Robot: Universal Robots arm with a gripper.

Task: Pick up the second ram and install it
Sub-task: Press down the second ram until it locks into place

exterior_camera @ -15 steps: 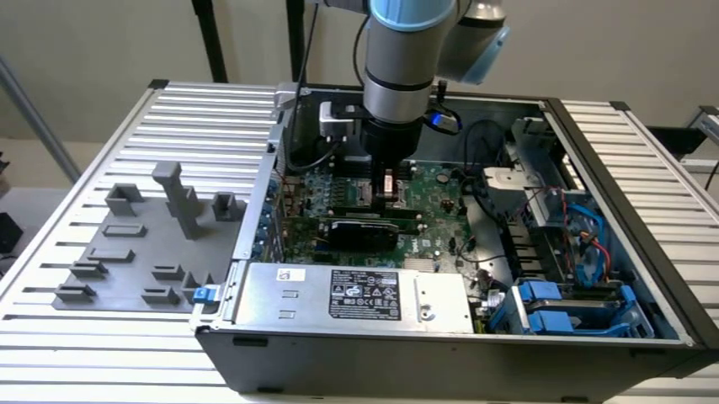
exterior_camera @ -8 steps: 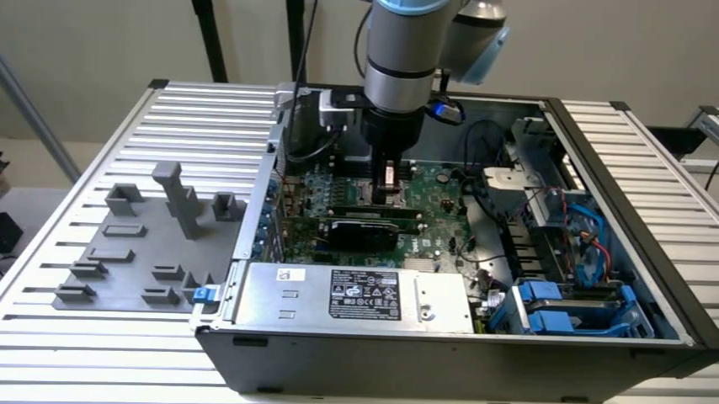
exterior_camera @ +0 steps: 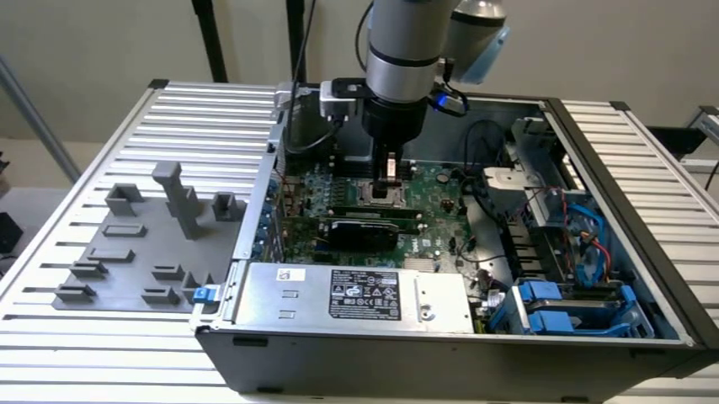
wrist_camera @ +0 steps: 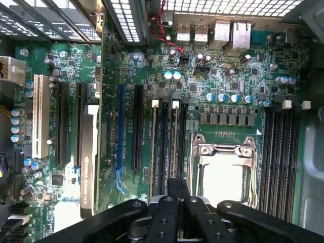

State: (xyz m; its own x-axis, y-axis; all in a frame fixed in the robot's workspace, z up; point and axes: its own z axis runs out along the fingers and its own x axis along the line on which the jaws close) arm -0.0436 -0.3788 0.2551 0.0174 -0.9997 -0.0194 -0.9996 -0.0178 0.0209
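Closed gripper (exterior_camera: pixel 389 187) low over the motherboard (wrist_camera: pixel 212 76), by the CPU socket (wrist_camera: pixel 223 167).
You have the second ram (wrist_camera: pixel 174 142) seated on edge in its slot beside the socket; judge it light, stiff, fragile—hold its long edges, never the chips.

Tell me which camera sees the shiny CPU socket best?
The wrist view: the CPU socket is seen close from above, its metal frame plain. In the exterior view it is small and partly hidden behind the arm.
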